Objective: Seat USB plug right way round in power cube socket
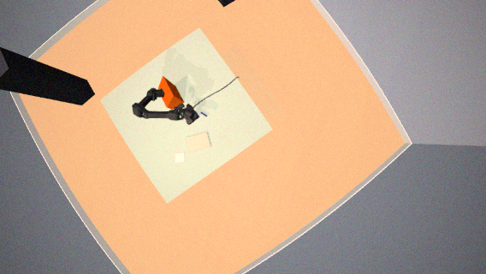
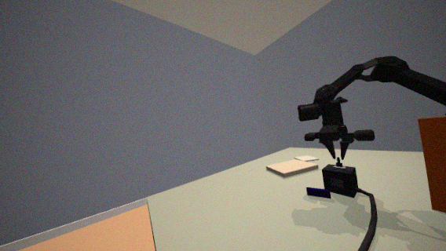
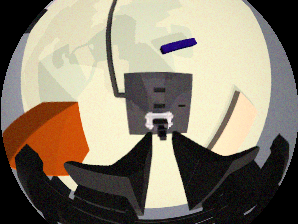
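Blue-grey walls enclose an orange floor (image 1: pixel 299 171), on which a pale green table (image 2: pixel 235 212) is set. On the table, near its middle, a small black power cube (image 2: pixel 340 180) is placed, with a thick dark cable (image 2: pixel 371 220) running from its side across the table toward the viewer. A short dark USB plug (image 2: pixel 338 162) is seen standing upright in the socket on the cube's top face; only a small stub of it shows above the cube, and how deep it sits cannot be told.

A black robot arm (image 2: pixel 392 74) is extended from the right, with its wrist pointed straight down. The gripper (image 2: pixel 338 150) is held directly above the plug, with a visible gap between the fingertips and the plug's top. The fingers (image 2: pixel 330 148) are parted a little and nothing is gripped between them. From the wrist camera, the two dark fingers are seen framing a narrow wedge of table that leads up to the plug's pale collar (image 3: pixel 158 120) at the cube's near edge.

Just beside the cube a small flat blue block (image 2: pixel 318 192) is laid on the table. Farther back, a tan flat board (image 2: pixel 292 167) and a small white square (image 2: pixel 306 158) are laid near each other. A tall orange box (image 2: pixel 433 161) is stood at the right edge, near the arm.
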